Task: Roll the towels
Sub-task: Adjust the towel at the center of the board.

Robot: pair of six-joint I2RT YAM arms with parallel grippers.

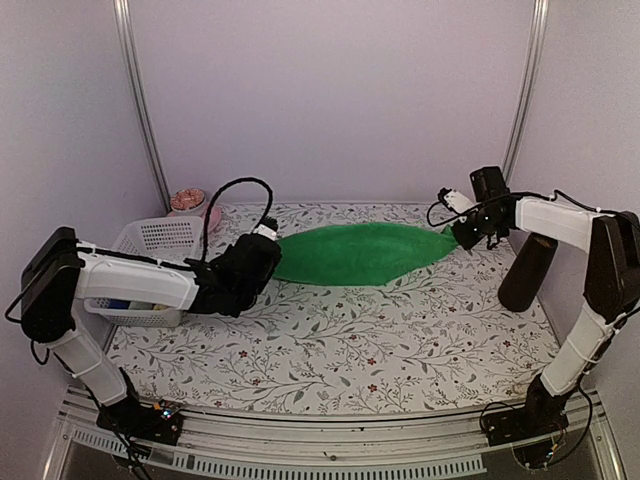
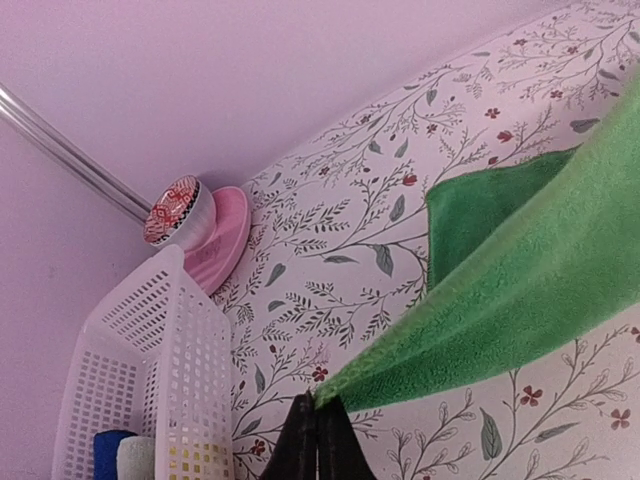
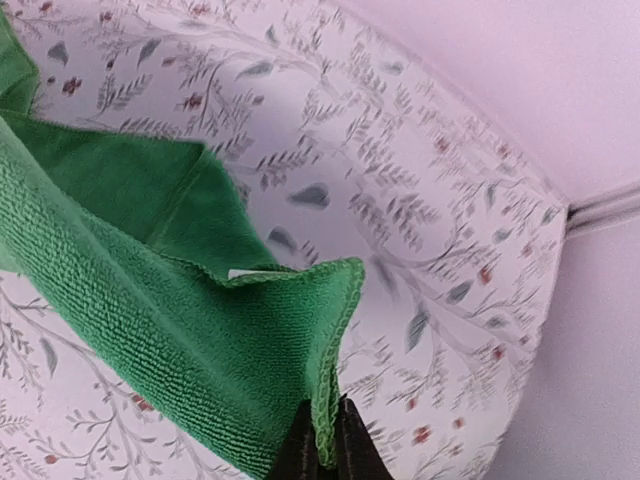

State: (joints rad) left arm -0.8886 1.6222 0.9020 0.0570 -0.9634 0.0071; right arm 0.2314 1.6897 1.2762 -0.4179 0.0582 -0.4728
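A plain bright green towel [image 1: 360, 253] stretches across the back of the floral table between both arms. My left gripper [image 1: 268, 262] is shut on the towel's left corner; in the left wrist view the towel [image 2: 520, 290] runs up and right from my gripper [image 2: 318, 408]. At the towel's right end my right gripper [image 1: 462, 237] is shut on the edge; the right wrist view shows the hemmed edge of the towel [image 3: 200, 330] pinched in that gripper [image 3: 328, 440]. The towel hangs taut above the table. No yellow-lime towel shows.
A white mesh basket [image 1: 150, 250] stands at the left behind my left arm, with items inside. A pink bowl [image 1: 195, 207] sits at the back left corner. A dark brown cylinder [image 1: 527, 272] stands at the right, next to my right arm.
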